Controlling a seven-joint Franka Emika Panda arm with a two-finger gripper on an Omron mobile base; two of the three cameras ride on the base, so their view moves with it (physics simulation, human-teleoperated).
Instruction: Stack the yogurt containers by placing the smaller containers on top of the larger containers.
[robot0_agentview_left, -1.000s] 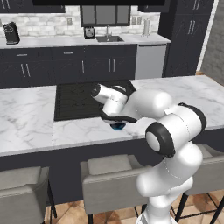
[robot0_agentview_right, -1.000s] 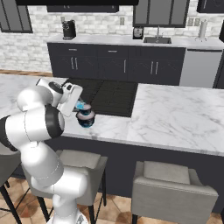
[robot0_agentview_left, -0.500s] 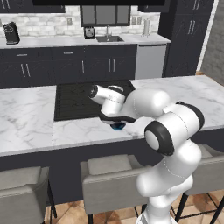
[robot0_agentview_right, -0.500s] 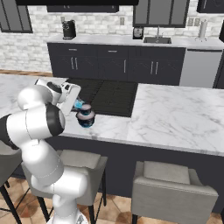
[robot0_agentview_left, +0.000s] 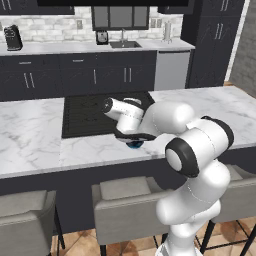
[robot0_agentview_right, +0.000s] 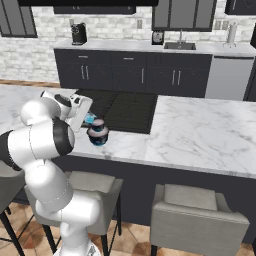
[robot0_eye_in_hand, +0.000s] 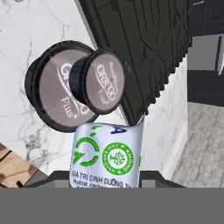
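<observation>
The widest dark yogurt container, with a pale grey-pink top, stands on the white marble island. The lesser dark container sits on top of it. In the right base view this stack is close to the island's front edge. Its blue base peeks out under my arm in the left base view. My gripper is shut on the tiny light-blue container, held a little above and to the left of the stack. That container hides the fingertips.
The black cooktop lies just behind the stack, set into the island. Grey stools stand below the island's front edge. Dark cabinets and a back counter with a sink and a coffee machine line the far wall.
The hand, with the light-blue container in it, has drifted slightly to the left. The two stacked dark containers have stayed in place.
</observation>
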